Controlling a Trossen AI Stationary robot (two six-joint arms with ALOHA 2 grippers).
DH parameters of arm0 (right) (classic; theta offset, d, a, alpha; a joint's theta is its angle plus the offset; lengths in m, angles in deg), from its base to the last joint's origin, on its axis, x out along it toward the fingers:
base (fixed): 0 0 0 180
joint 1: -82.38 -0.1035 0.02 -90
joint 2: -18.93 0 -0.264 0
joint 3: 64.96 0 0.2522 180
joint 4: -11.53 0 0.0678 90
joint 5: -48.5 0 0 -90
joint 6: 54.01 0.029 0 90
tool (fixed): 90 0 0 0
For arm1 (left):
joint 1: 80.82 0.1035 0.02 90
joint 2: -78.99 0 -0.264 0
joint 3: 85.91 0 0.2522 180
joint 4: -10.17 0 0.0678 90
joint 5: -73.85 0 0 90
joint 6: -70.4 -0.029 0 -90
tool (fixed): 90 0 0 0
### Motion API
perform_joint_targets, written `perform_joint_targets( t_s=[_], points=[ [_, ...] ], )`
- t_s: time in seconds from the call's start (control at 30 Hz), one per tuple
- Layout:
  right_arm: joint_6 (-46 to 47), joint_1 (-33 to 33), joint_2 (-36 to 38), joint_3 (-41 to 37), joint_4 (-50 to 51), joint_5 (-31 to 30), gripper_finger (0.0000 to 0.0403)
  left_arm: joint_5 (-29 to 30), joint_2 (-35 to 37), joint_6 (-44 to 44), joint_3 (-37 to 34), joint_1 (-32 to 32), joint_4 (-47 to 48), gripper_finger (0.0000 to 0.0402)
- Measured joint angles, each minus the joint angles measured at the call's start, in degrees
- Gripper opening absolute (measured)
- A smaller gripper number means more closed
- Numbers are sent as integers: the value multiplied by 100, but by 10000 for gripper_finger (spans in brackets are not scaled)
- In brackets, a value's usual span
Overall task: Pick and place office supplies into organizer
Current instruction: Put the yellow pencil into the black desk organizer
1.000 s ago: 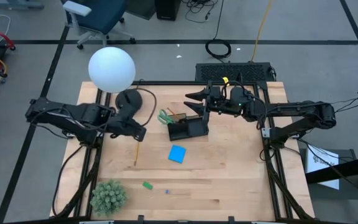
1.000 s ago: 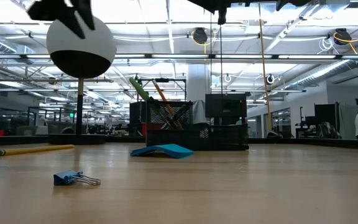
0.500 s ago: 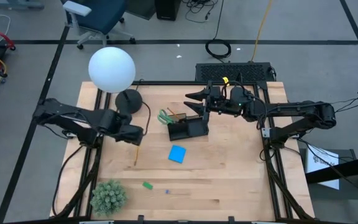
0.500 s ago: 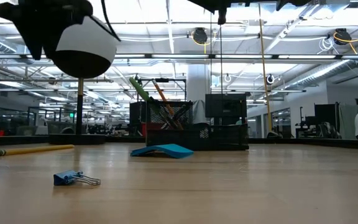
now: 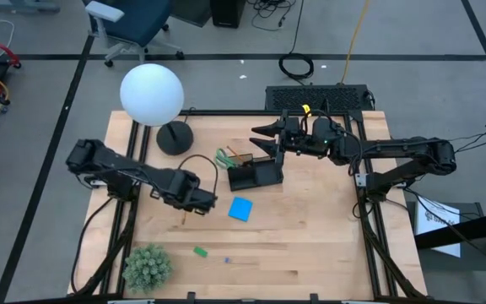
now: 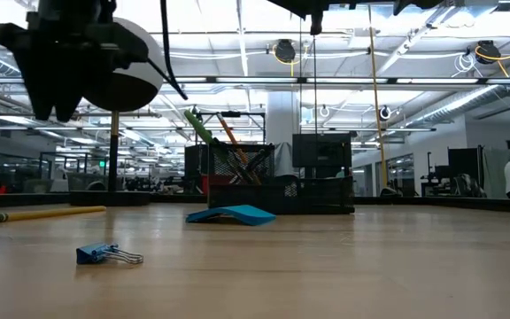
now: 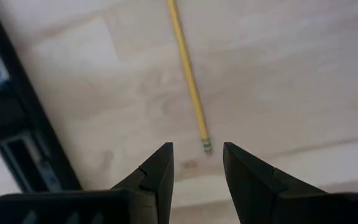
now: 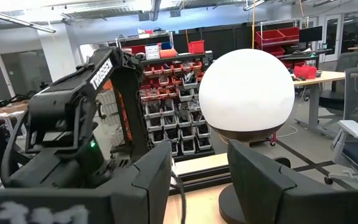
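A yellow pencil lies flat on the wooden table, also visible in the high view as the pencil. My left gripper hovers open above its eraser end, touching nothing; the high view shows this gripper left of the blue note pad. The black organizer holds the green-handled scissors and an orange pencil, which stick up out of it. A green eraser and a tiny blue piece lie nearer the near edge. My right gripper waits open, high above the organizer's far side.
The white globe lamp and its round black base stand at the far left. A fuzzy green plant ball sits at the near left corner. Bare wood stretches right of the note pad.
My left gripper has moved from beside the lamp base toward the table's near edge, coming down over the pencil. My right arm has stayed still, and nothing on the table has shifted.
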State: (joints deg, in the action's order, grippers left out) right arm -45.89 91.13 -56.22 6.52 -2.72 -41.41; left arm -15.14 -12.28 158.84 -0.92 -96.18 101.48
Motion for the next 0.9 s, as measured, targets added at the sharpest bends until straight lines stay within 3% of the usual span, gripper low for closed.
perform_joint_targets(
  t_s=[0.4, 0.9],
  points=[
    [0, 0, 0, 0, 1, 0, 146, -642, 49, 869, -1275, -374, -2112, 133],
    [0, 0, 0, 2, 0, -1, 149, -630, 53, 1128, -1904, -362, -2413, 133]
  ],
)
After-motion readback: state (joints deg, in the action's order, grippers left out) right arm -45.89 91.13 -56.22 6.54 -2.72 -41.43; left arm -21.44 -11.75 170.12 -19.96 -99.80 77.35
